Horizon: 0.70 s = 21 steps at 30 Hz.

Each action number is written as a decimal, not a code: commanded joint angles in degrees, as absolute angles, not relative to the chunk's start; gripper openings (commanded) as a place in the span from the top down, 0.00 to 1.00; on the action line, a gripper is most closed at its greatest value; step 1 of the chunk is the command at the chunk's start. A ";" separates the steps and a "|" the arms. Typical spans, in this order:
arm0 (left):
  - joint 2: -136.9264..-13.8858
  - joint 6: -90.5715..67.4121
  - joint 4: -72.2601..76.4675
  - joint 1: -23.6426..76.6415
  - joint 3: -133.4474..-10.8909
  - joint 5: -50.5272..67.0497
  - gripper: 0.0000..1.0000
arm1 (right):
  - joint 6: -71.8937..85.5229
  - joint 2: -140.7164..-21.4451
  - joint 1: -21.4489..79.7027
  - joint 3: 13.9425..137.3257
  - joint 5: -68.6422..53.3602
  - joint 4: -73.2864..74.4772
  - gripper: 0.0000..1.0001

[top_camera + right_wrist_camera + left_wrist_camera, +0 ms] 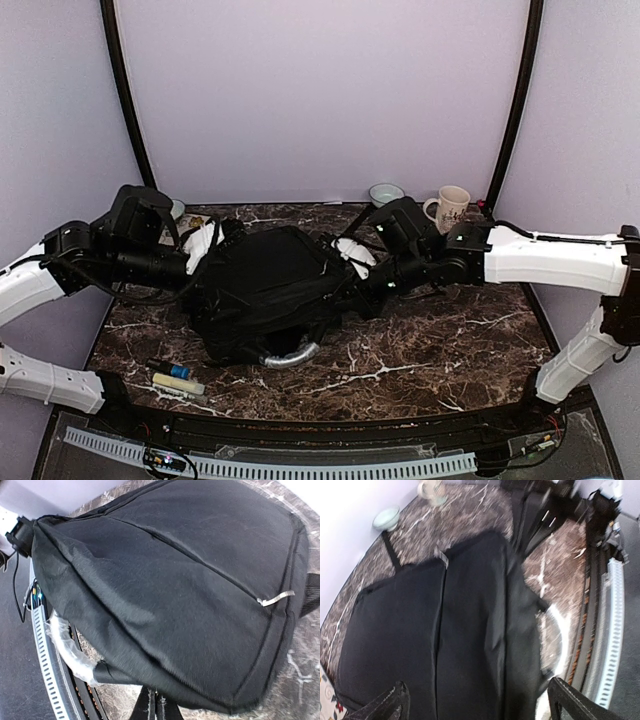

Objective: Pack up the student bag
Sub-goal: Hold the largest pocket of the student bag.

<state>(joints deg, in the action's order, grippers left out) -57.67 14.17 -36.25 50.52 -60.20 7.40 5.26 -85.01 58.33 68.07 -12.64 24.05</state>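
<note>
The student bag lies in the middle of the table, a black fabric bag with its grey curved handle toward the near edge. My left gripper is at the bag's left end. In the left wrist view it stands wide open over the black fabric, holding nothing. My right gripper is at the bag's right end. In the right wrist view it is shut, its tips tucked under the bag's edge; whether fabric is caught there does not show.
A cream mug and a pale bowl stand at the back right. A patterned item lies behind the left arm. Two pens lie near the front left. A white slotted rail runs along the near edge.
</note>
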 commanded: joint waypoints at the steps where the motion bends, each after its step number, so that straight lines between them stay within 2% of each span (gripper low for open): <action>1: -59.15 12.75 -36.92 50.36 -66.81 16.72 0.02 | 5.31 -88.79 59.85 73.15 -15.29 15.74 1.00; 4: -63.46 10.20 -32.58 50.36 -67.72 19.26 0.08 | 4.92 -90.13 60.28 74.62 -16.84 15.01 1.00; 6: -67.86 7.81 -30.26 50.45 -69.09 20.03 0.15 | 5.09 -90.21 60.37 75.00 -17.79 14.41 1.00; 9: -72.49 5.83 -29.66 50.53 -70.75 21.27 0.18 | 5.71 -89.56 60.51 74.53 -19.93 12.77 1.00; 12: -73.94 6.79 -28.91 50.71 -69.50 21.85 0.20 | 6.44 -88.50 60.51 73.61 -21.77 11.18 1.00; 15: -74.19 8.32 -28.69 50.71 -67.30 21.52 0.27 | 6.81 -87.26 60.56 72.10 -21.93 9.75 1.00; 19: -75.36 9.48 -29.75 50.73 -66.26 18.82 0.44 | 6.97 -86.04 60.56 71.16 -21.70 9.12 1.00; 21: -75.42 10.45 -29.49 50.80 -65.54 17.23 0.63 | 7.22 -85.38 60.56 70.95 -21.82 8.84 1.00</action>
<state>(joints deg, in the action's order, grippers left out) -75.96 8.67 -29.98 50.52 -67.24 19.33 6.52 -89.71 60.12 70.78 -19.51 17.15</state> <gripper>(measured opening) 0.507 0.009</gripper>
